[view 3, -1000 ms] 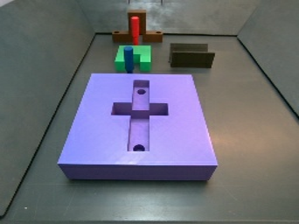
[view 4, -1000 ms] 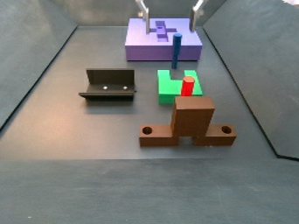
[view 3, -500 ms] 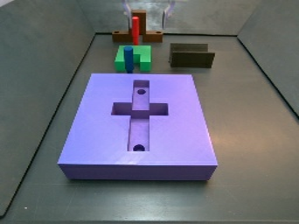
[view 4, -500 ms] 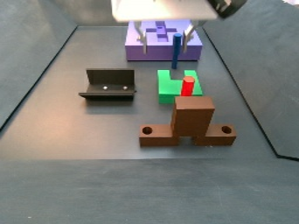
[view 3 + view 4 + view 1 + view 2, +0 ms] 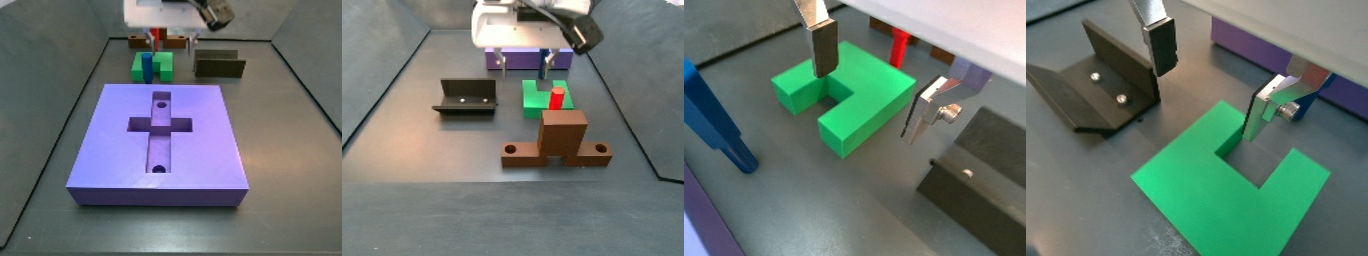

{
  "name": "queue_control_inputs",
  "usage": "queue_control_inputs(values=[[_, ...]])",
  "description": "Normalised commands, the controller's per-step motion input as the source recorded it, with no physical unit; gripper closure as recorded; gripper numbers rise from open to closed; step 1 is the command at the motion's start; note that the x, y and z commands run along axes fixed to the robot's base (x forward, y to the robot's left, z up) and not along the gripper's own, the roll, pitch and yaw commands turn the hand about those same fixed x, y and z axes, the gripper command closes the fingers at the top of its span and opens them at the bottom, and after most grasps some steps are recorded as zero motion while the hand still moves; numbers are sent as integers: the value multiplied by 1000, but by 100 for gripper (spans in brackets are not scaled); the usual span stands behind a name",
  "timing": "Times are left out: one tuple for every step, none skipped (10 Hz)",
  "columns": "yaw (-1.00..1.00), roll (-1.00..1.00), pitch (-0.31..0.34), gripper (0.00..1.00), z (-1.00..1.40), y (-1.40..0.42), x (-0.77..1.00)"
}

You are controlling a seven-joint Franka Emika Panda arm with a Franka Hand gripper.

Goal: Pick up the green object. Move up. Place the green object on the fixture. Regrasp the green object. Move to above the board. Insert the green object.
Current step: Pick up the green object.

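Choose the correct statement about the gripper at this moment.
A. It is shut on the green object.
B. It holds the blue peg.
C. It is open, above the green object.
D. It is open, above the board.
C. In a wrist view the gripper has its silver fingers spread apart, with the green object lying on the floor below them, not clamped.

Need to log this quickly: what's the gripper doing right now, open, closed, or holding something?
Gripper: open, holding nothing, poised over the green object, with its fingers apart, one over the block's notch and the other beyond its side.
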Motion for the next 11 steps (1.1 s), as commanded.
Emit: queue_control_inputs(values=[[0, 66, -84, 0, -106, -226, -31], [0, 111, -66, 0, -109, -229, 0], [0, 104, -103, 0, -206, -231, -14], [0, 91, -99, 0, -297, -94, 0], [0, 69, -106, 0, -380, 0, 0], [0, 23, -61, 0, -266, 0, 0], [0, 27, -41, 0, -200, 0, 0], [6, 57, -34, 0, -226, 0, -14], [14, 73, -31, 0, -271, 0, -11], [9, 97, -19, 0, -303, 0, -9], [11, 87, -4, 0, -269, 0, 0]])
